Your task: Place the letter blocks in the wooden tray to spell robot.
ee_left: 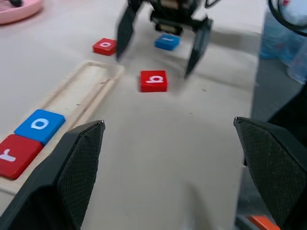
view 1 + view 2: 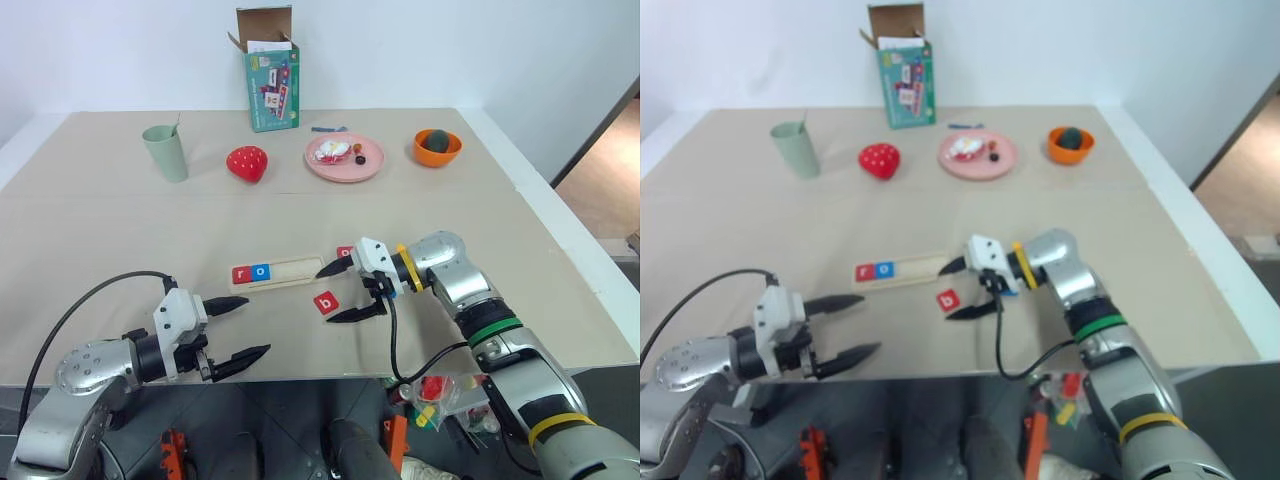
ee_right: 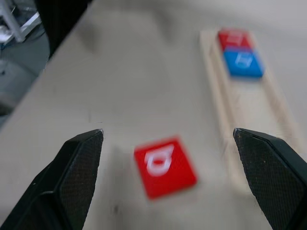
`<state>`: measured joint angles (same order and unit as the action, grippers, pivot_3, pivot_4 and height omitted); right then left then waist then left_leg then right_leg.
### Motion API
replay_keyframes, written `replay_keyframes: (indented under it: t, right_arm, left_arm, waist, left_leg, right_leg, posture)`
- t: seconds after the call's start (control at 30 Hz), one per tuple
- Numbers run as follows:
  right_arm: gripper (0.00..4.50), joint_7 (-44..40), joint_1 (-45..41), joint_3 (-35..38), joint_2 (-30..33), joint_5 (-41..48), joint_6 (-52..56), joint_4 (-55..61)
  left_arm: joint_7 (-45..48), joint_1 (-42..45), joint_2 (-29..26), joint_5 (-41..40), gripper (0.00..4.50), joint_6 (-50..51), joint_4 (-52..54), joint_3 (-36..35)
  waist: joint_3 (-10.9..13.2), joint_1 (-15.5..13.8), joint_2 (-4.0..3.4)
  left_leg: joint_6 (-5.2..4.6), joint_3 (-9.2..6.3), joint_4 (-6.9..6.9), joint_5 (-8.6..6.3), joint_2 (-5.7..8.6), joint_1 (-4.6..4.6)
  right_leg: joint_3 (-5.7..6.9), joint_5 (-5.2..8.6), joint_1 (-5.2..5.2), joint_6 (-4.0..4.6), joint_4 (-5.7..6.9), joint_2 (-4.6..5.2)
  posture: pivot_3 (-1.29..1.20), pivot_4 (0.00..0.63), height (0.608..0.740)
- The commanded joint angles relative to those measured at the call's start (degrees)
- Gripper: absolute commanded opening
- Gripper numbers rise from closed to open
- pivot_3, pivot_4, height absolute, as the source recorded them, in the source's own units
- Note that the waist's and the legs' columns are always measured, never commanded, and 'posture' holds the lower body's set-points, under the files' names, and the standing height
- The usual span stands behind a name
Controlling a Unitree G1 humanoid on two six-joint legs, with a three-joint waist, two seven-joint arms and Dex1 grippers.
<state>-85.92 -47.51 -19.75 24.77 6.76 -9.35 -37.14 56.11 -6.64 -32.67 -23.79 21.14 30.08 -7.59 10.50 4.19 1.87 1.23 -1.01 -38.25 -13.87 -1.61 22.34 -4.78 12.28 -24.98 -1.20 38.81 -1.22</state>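
My right gripper (image 2: 344, 293) hangs with its two tapered black fingers spread wide and empty above the flat red square b tile (image 2: 326, 303), which lies on the matte beige tabletop (image 2: 120, 230) just in front of the wooden tray (image 2: 290, 271). That long, shallow pale-wood strip holds a glossy red r tile (image 2: 240, 274) and a blue o tile (image 2: 261, 271) side by side at its left end, while a red o tile (image 1: 105, 46) and a blue tile (image 1: 167, 42) lie loose beyond its right end. My left gripper (image 2: 247, 328) is near the table's front edge, its textured fingers likewise splayed and holding nothing.
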Motion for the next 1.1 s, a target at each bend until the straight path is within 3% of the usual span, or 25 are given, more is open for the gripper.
replay_keyframes:
  t: [0.03, 0.07, 0.1, 0.27, 0.47, 0.63, 0.8, 1.1]
  right_arm:
    - [4.5, -1.3, -2.6, 0.5, -1.1, -1.0, -3.6, -3.5]
    - [4.5, -1.5, -2.8, 0.4, -1.4, -1.3, -4.1, -4.4]
    - [3.99, -1.6, -3.0, 0.4, -1.6, -1.6, -4.4, -5.2]
    - [2.44, -2.3, -4.0, 1.3, -2.7, -1.2, -4.3, -7.3]
    - [2.44, -3.1, -3.0, 1.9, -2.5, 0.1, -2.3, -4.5]
    - [2.44, -3.2, -2.1, 3.5, -1.5, 3.9, 7.3, 3.4]
    - [2.44, -2.6, 1.0, 2.2, 0.1, 1.9, 4.8, 5.0]
    - [2.44, -0.4, -1.8, 1.7, -2.4, -0.3, 1.6, 0.6]
  left_arm:
    - [-2.1, -0.6, -0.2, 0.9, 4.47, -1.7, 3.0, 1.7]
    - [-2.6, -0.5, -0.2, 1.0, 4.47, -1.8, 3.0, 2.0]
    - [-3.0, -0.4, -0.2, 1.1, 4.5, -1.9, 2.9, 2.3]
    - [-4.5, 0.0, -0.5, 1.0, 4.5, -2.3, 2.6, 3.3]
    - [-5.0, -0.2, -0.8, 0.9, 4.5, -2.6, 1.6, 3.8]
    - [-5.6, -1.0, -1.1, 1.4, 4.5, -3.2, -1.0, 2.2]
    - [-6.0, -0.6, -1.5, 1.7, 4.5, -3.9, -1.5, 3.0]
    - [-6.2, 0.0, -2.1, 2.0, 4.5, -3.6, -1.4, 4.5]
  waist:
    - [0.0, 0.0, 0.0]
    - [0.0, 0.0, 0.0]
    - [0.0, 0.0, 0.0]
    - [0.0, 0.1, -0.01]
    - [0.0, 0.1, -0.01]
    - [0.0, 0.1, -0.01]
    - [0.0, 0.1, -0.02]
    - [0.0, 0.3, -0.04]
  left_leg:
    - [0.0, -0.01, 0.02, 0.0, 0.0, 0.0]
    - [0.0, -0.03, 0.05, 0.0, -0.04, 0.0]
    - [0.0, -0.04, 0.09, 0.0, -0.06, -0.02]
    - [0.0, -0.05, 0.12, 0.0, -0.08, -0.04]
    - [0.0, -0.05, 0.14, 0.0, -0.07, -0.04]
    - [0.0, -0.05, 0.15, 0.0, -0.07, -0.04]
    - [0.0, -0.09, 0.22, 0.0, -0.1, -0.04]
    - [0.0, -0.05, 0.28, 0.0, -0.13, -0.04]
  right_leg:
    - [0.0, 0.0, -0.02, 0.01, 0.0, -0.01]
    - [0.01, 0.01, -0.04, 0.02, 0.01, -0.05]
    - [0.01, 0.01, -0.03, 0.06, 0.01, -0.1]
    - [0.01, 0.02, -0.03, 0.1, 0.01, -0.13]
    - [0.01, 0.03, -0.03, 0.1, 0.01, -0.12]
    - [0.01, 0.03, -0.04, 0.11, 0.01, -0.12]
    - [0.07, 0.09, -0.05, 0.18, 0.01, -0.14]
    - [0.02, 0.08, -0.11, 0.19, 0.01, -0.2]
  posture:
    - [0.0, 0.15, 0.74]
    - [0.0, 0.15, 0.74]
    - [0.0, 0.15, 0.74]
    - [0.0, 0.15, 0.74]
    - [0.0, 0.15, 0.74]
    - [0.0, 0.15, 0.74]
    - [0.0, 0.15, 0.74]
    - [0.0, 0.15, 0.74]
